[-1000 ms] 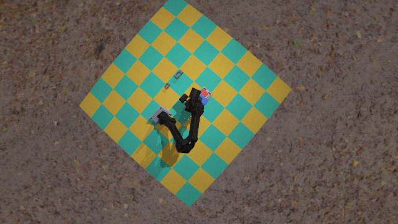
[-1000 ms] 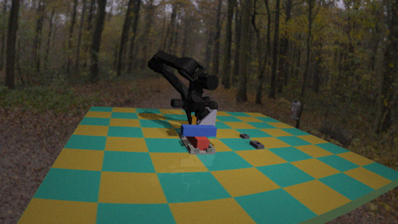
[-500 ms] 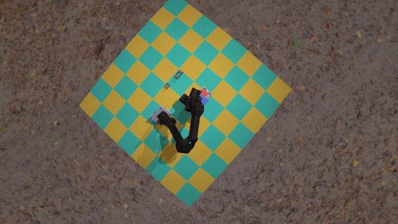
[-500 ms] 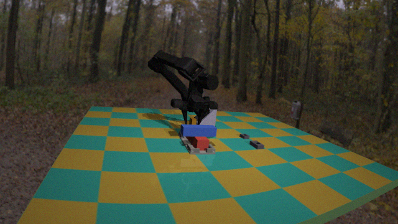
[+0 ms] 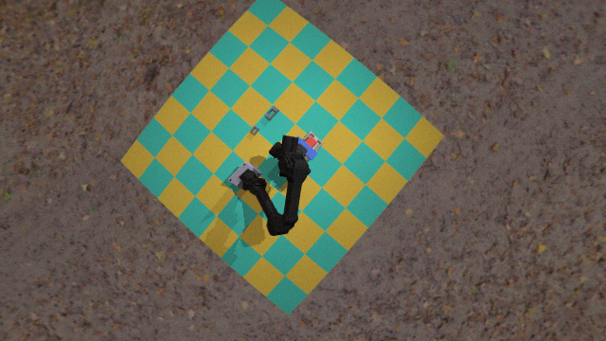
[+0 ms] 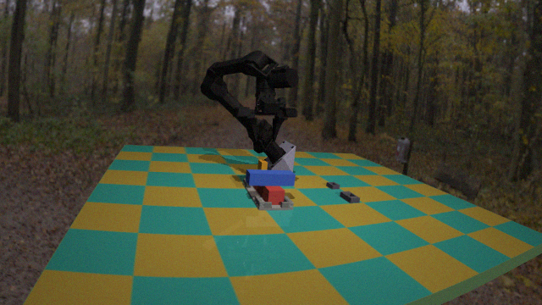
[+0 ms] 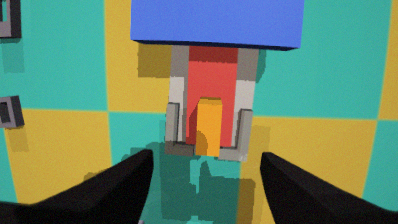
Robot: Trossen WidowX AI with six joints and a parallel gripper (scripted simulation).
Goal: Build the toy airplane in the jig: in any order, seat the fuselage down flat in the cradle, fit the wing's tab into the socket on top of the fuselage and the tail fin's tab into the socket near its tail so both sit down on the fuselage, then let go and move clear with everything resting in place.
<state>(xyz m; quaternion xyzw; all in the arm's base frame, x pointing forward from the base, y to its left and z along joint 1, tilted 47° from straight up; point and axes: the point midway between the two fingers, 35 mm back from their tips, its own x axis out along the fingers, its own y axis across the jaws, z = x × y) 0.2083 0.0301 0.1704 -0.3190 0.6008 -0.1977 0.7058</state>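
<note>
Fuselage: a red block (image 7: 212, 85) lying lengthwise in the grey jig (image 7: 244, 95); its long sides sit between the jig's pale rails; in the exterior view its near end (image 6: 274, 194) shows at the jig's near end.
Wing: a wide blue slab (image 7: 217, 22) lying crosswise on top of the fuselage, overhanging the jig to left and right; in the exterior view it (image 6: 270, 178) sits level above the red block.
Tail fin: a small orange block (image 7: 209, 126) standing on the fuselage's tail end, between the jig's two end posts; nothing touches it.
Gripper: the black gripper (image 7: 205, 187) hangs above and just behind the tail fin; its fingers are spread apart with only the floor's shadow between them; it holds nothing.
Open room: two small grey frames (image 6: 350, 196) lie on the floor to the right of the jig, well apart from it; the arm's grey base (image 5: 239, 173) stands behind the jig.
Surface: a checkered floor (image 6: 178, 250) of teal and yellow squares; dirt with fallen leaves borders it.
Surroundings: a dim autumn forest of tall trunks stands behind.
</note>
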